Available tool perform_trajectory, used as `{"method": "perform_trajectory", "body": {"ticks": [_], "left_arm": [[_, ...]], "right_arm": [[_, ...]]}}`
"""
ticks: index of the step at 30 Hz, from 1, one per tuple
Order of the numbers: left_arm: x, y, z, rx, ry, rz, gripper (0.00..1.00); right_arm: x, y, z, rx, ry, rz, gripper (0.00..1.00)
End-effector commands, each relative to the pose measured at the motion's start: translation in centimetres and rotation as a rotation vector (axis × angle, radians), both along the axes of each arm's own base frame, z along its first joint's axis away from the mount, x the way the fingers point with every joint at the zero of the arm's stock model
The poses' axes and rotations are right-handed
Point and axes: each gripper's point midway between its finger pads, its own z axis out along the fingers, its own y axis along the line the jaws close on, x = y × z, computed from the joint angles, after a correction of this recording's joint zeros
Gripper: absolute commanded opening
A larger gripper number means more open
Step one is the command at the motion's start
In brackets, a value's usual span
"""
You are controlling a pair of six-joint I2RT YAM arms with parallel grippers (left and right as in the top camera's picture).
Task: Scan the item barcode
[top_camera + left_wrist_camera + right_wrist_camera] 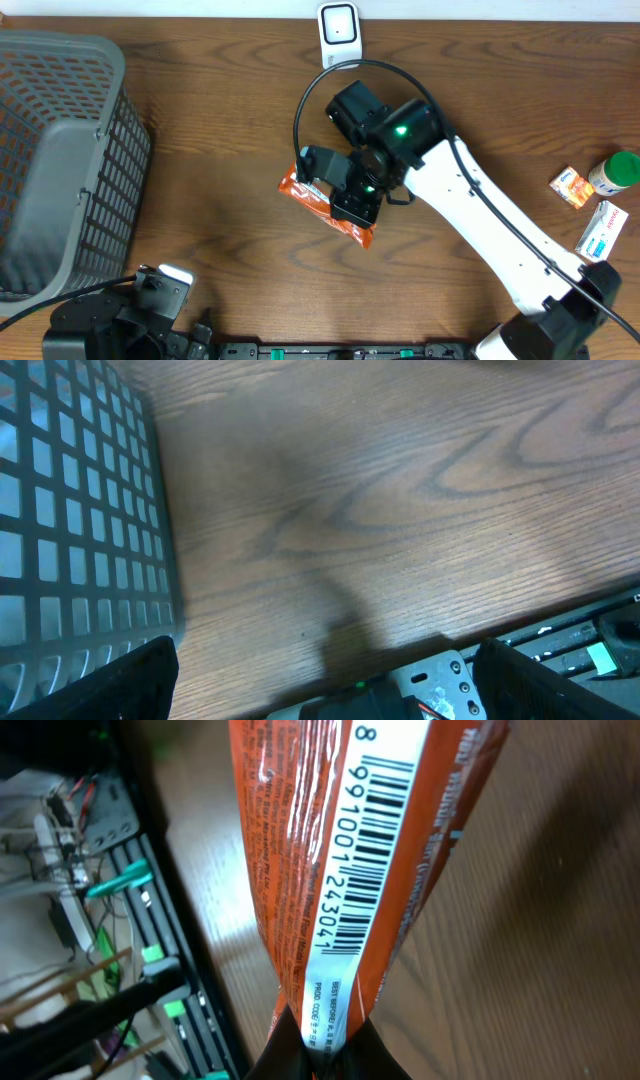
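Overhead view: the orange packet (318, 198) sits mid-worktop (220, 120), partly under the right arm's wrist and on the near side of the white scanner (338, 28) at the far edge. You cannot tell from above whether the packet is lifted or lying flat.

Right wrist view: the right pincer (315, 1055) is closed tight on the middle of the packet (290, 870), and nothing else supports it. The left pincer (320, 675) is parked by the grey basket (70, 510), jaws spread wide and holding nothing.

Risks, as judged:
- The grip is on the pinched middle only. A quick wrist turn could make the packet swing or slip out.
- The film is glossy and shows bright streaks. Glare across the bars could spoil the read.
- The barcode (372, 860) wraps over a curved face, so if you present it at an angle the end bars may fall out of the scanner's sight.
- A black cable loop (310, 90) arcs between wrist and scanner, and it may snag or shadow the window.

Writing:
- Digits beside the bars read 8 991001 243041.
- Small print near the grip reads "BEST BEFORE" and "PROD. CODE", with no date legible.
- White lettering on the orange is cut off and cannot be read.
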Motion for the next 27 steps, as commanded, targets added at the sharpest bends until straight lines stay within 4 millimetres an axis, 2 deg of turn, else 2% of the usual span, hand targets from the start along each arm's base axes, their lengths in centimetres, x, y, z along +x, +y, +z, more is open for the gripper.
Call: {"method": "perform_trajectory", "body": {"ticks": [1,8,16,21,22,24,27], "left_arm": [[-0.1,0.0,0.2,0.005,-0.008,-0.006,0.95],[-0.1,0.0,0.2,0.005,-0.009,-0.006,0.95],[-0.1,0.0,0.2,0.005,-0.009,-0.006,0.95],[-0.1,0.0,0.2,0.005,-0.008,-0.006,0.95],[-0.1,0.0,0.2,0.005,-0.008,-0.006,0.95],[-0.1,0.0,0.2,0.005,-0.009,-0.006,0.95],[-0.1,0.0,0.2,0.005,-0.009,-0.006,0.95]], "right_arm": [[-1.2,0.2,2.6,0.085,-0.064,0.097,0.01],[-1.6,-0.2,3.9,0.108,-0.100,0.108,0.01],[-3.0,-1.4,3.9,0.087,-0.096,0.208,0.01],[-2.8,-1.3,3.8,0.085,-0.108,0.209,0.01],[-2.4,-1.3,3.8,0.078,-0.120,0.194,0.01],[0.3,-1.7,3.5,0.010,-0.191,0.045,0.01],[5.8,-3.4,3.4,-0.126,-0.383,-0.212,0.01]]}}
